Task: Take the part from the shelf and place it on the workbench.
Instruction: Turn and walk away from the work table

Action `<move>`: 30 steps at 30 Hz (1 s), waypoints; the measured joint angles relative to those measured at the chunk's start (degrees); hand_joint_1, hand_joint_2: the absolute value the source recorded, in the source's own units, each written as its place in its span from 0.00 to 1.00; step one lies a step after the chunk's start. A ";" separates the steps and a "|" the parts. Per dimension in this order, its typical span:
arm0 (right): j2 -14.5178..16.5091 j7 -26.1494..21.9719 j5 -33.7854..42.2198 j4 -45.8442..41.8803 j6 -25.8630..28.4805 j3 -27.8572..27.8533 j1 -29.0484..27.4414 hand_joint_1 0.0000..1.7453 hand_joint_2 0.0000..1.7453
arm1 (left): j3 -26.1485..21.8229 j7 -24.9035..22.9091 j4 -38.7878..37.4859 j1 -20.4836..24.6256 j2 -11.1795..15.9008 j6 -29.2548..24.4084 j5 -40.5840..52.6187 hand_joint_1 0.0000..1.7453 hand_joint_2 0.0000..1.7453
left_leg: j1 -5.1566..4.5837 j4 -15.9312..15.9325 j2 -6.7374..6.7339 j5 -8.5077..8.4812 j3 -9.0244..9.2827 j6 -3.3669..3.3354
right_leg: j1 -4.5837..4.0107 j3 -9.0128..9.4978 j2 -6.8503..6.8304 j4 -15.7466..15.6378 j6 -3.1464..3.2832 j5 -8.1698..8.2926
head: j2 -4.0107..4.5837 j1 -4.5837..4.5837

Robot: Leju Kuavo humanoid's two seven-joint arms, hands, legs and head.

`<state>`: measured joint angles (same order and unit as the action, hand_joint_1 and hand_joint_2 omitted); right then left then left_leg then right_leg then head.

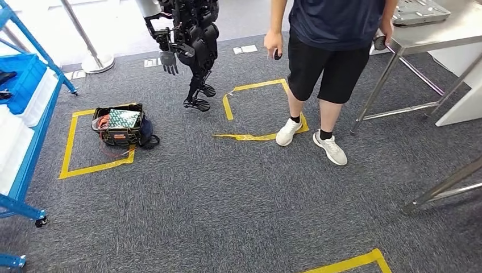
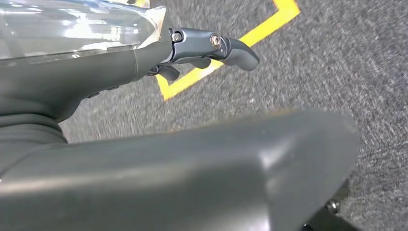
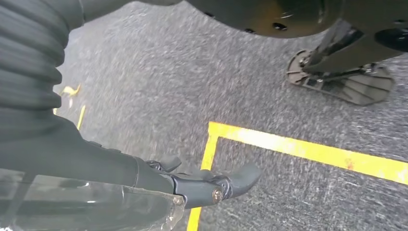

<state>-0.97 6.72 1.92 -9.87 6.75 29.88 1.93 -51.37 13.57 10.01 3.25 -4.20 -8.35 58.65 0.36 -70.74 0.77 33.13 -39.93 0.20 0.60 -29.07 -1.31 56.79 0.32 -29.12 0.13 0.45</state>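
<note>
The left hand (image 2: 120, 67) hangs low over the floor with its fingers (image 2: 233, 48) stretched out and a little bent. A clear shiny thing (image 2: 72, 24) lies right beside them. The hand does not hold it. The right hand (image 3: 139, 173) looks the same, with fingers (image 3: 240, 177) out and a clear shiny piece (image 3: 86, 207) next to them, and again it is not held. I cannot tell if this clear stuff is the part.

A black bag (image 1: 122, 128) sits open on the floor inside a square of yellow tape (image 1: 71, 142). In it are a green and white thing and some orange wires. On the left stands a blue shelf (image 1: 34, 131) with a blue bin (image 1: 23, 79) on it. Something dark is in the bin.

The floor is grey carpet (image 1: 227, 199). A person (image 1: 329, 34) in white shoes stands by another tape square (image 1: 250, 111), with a small dark thing in each hand. Just beside the person is a steel workbench (image 1: 449, 31) with a flat grey metal piece (image 1: 420, 10) on top. A black robot (image 1: 190, 45) stands further back.
</note>
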 joint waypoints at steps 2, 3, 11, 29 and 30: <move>-0.02 0.17 0.00 0.01 0.16 0.00 -0.08 0.00 1.00 | 0.01 -0.02 0.00 -0.11 -0.01 0.34 0.01 0.00 0.00 | 0.16 -3.09 -0.59 0.50 -1.24 0.08 | -0.25 -0.28 -1.83 0.01 0.13 -0.10 | 0.00 0.01; -0.02 0.23 0.00 0.02 0.26 0.00 -0.04 0.00 1.00 | 0.02 -0.03 0.00 -0.18 0.01 0.52 0.03 0.00 0.00 | 0.21 -1.31 -0.88 -0.66 -0.08 0.03 | -0.30 -0.36 -2.64 0.01 0.17 -0.15 | 0.00 0.02; -0.13 0.48 0.27 0.02 0.97 -0.03 0.28 0.00 1.00 | 0.61 -0.61 0.01 0.35 0.24 2.15 0.62 0.00 0.00 | -0.40 13.48 -3.32 -5.99 8.29 -2.18 | -0.85 0.57 -5.75 0.63 -1.48 -1.18 | 0.00 -0.30; -0.15 0.64 -0.35 0.02 1.06 -0.04 0.23 0.00 1.00 | 0.76 -0.85 0.00 -0.22 0.55 2.73 0.22 0.00 0.00 | 0.11 6.15 1.34 -2.77 3.21 -0.22 | 0.47 -0.77 1.41 0.55 -0.36 0.62 | 0.00 0.13; -0.15 0.62 -0.39 0.03 1.10 -0.04 0.11 0.00 1.00 | 0.76 -0.84 0.00 -0.14 0.53 2.73 0.19 0.00 0.00 | 0.16 2.17 0.20 -0.76 1.27 -0.09 | 0.30 -0.87 0.50 0.56 -0.10 0.58 | 0.00 0.31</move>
<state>-1.11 7.34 1.53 -9.85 7.85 29.83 2.04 -50.61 12.74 10.01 3.10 -3.68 -5.62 58.84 0.53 -68.57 0.97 32.37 -38.65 0.11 0.90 -29.94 -0.81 57.35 0.22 -28.54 0.13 0.76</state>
